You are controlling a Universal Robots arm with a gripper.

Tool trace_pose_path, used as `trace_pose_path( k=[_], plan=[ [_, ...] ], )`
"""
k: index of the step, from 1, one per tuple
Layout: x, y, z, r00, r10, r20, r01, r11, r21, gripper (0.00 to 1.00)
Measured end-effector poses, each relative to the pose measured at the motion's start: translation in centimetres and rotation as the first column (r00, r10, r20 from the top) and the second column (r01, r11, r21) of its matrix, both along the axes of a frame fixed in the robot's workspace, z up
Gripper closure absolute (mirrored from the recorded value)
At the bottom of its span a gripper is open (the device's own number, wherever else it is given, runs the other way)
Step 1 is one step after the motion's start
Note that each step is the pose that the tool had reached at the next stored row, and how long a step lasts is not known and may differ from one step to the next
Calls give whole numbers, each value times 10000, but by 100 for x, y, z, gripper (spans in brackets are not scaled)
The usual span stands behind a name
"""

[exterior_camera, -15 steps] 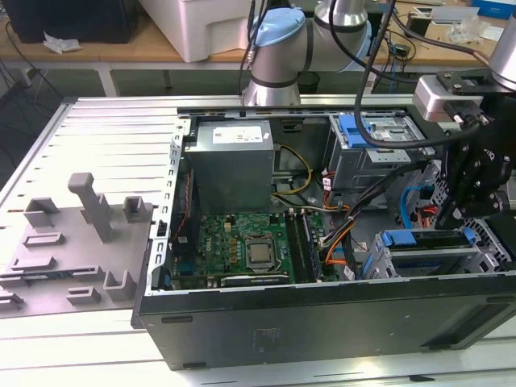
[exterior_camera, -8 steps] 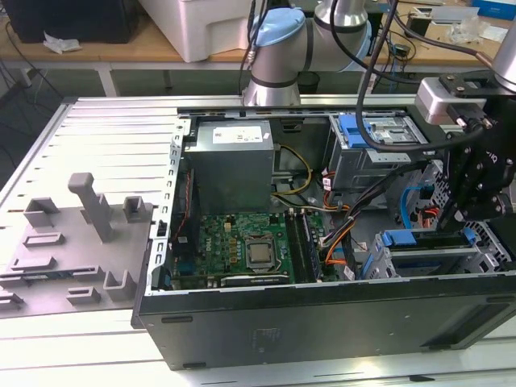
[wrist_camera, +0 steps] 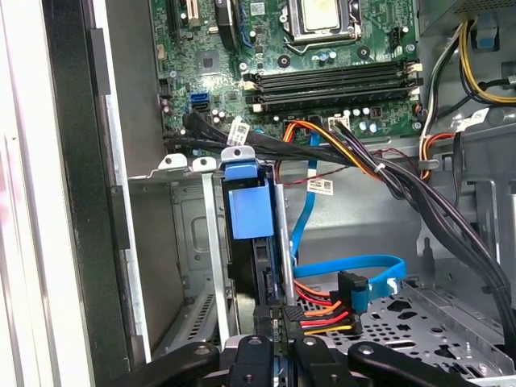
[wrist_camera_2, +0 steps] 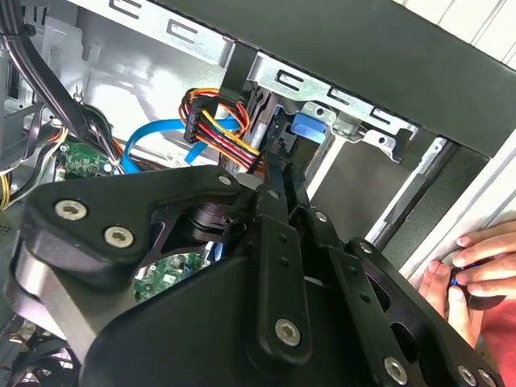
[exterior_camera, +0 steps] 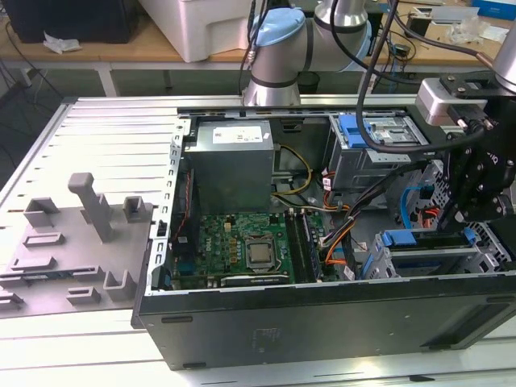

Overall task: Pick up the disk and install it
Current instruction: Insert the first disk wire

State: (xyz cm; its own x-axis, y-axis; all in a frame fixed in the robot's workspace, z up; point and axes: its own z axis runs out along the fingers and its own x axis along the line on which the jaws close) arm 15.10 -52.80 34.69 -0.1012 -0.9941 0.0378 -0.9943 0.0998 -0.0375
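Lying on its side on a slotted metal table (exterior_camera: 97, 133): an open computer case (exterior_camera: 322, 318), with motherboard (exterior_camera: 242, 246) and grey power supply (exterior_camera: 234, 161) exposed. Reaching down into the case at the exterior view's right, over the silver drive cage (exterior_camera: 423, 260): the black gripper (exterior_camera: 466, 216).

Seen in both wrist views pinching the disk (wrist_camera: 251, 211) by its near end, fingers (wrist_camera: 310, 359) drawn in close on either flat face, the thin gap between them taken up by the drive. Looks clamped on it, nothing else in the grip.

Stands edge-on in the drive cage, between two upright silver rails, blue bracket end pointing toward the motherboard, dark body running back to the fingertips. Partway or fully in the slot: cannot tell which.

Just beside the gripper, over the perforated floor of the case: a blue flat data cable (wrist_camera: 347, 264) looped to a black plug, and a red, orange and yellow wire bundle (wrist_camera: 322, 314) ending in another plug. Both near the disk's gripped end, contact unclear.

In the second wrist view, beyond the case: a person's hands, holding a small dark object.

At the exterior view's left, on the table: a grey fixture plate (exterior_camera: 72, 242) with upright posts.
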Motion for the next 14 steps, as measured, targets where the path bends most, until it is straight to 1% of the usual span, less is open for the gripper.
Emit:
trace_pose_path(
  k=[9, 14],
  plan=[
    [-4, -20, -1, 10000, 19, 0, -19, 10000, -1, 84],
    [-4, -21, -2, 10000, 39, 0, -39, 10000, -1, 84]
  ],
)
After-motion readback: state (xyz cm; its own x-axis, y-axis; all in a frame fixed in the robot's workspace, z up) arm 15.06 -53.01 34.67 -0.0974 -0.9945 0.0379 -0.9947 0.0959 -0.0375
